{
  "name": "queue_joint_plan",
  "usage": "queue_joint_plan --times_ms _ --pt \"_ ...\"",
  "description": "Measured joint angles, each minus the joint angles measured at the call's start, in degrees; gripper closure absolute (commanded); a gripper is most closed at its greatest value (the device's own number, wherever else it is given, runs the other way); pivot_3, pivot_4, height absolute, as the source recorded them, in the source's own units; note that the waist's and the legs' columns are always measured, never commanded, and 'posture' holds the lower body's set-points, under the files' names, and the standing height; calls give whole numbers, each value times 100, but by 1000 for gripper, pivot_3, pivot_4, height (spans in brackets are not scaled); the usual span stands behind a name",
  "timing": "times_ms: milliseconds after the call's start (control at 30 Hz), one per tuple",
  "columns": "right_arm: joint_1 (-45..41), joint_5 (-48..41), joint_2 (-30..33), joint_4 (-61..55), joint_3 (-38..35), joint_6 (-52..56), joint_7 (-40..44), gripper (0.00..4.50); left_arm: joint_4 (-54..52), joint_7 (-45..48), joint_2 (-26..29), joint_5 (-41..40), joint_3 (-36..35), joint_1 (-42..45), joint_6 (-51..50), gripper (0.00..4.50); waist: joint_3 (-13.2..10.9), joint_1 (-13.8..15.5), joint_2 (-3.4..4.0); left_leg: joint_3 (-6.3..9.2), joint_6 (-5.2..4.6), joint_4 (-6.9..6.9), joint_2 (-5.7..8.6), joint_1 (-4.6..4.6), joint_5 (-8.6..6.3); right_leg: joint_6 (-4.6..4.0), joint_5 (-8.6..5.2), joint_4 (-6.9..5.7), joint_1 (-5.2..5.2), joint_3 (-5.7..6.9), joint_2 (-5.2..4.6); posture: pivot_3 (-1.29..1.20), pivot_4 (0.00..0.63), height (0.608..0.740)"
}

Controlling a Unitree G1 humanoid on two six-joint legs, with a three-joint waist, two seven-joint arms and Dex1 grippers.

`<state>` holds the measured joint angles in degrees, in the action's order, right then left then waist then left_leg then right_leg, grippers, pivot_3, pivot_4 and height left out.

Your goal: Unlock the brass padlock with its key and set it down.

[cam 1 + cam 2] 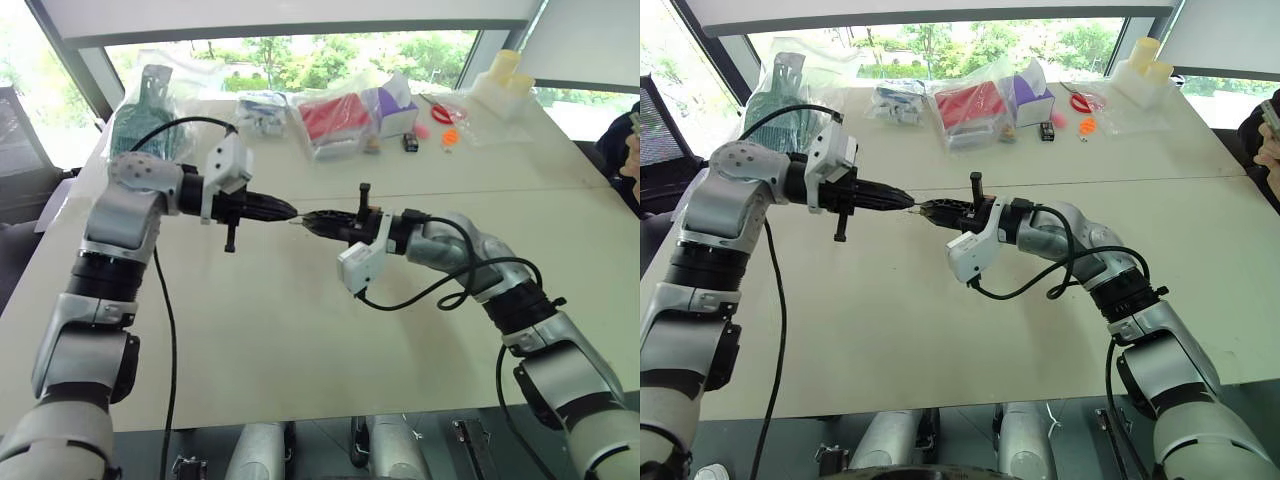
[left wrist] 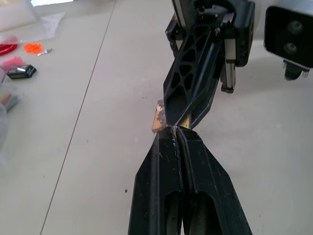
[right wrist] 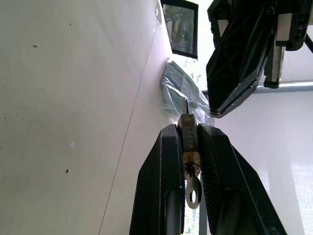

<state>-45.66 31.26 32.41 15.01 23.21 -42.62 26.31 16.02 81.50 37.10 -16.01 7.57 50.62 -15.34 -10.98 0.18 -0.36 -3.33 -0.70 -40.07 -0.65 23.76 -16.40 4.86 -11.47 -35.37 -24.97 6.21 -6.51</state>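
My right gripper (image 3: pixel 188 128) is shut on the brass padlock (image 3: pixel 188 137), held on edge between its two fingers above the table. The small silvery key (image 3: pixel 193 191) hangs from the padlock's lower end, and the thin shackle (image 3: pixel 186 105) sticks out past the fingertips. Coming from the opposite side, my left gripper (image 2: pixel 177 131) is shut, its tips meeting the right gripper's tips at the padlock (image 2: pixel 158 117). I cannot tell whether it pinches the shackle. Both grippers (image 1: pixel 293 211) (image 1: pixel 306 218) meet tip to tip over the middle of the table.
Bagged goods line the table's far edge: a green bag (image 1: pixel 150 115), a red pack (image 1: pixel 335 118), a purple box (image 1: pixel 395 105), a small dark item (image 1: pixel 411 142), red scissors (image 1: pixel 440 110), white containers (image 1: pixel 505 85). A person (image 1: pixel 630 150) is at the right edge.
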Motion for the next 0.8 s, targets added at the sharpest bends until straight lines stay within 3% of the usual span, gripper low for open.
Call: queue_joint_plan --times_ms 800 --pt "26 -152 15 -12 -18 70 115 4362 1041 -842 -381 681 162 -100 971 4471 0 6 0 -16 0 0 0 -2 0 0 0 -1 0 0 0 0 150 740"
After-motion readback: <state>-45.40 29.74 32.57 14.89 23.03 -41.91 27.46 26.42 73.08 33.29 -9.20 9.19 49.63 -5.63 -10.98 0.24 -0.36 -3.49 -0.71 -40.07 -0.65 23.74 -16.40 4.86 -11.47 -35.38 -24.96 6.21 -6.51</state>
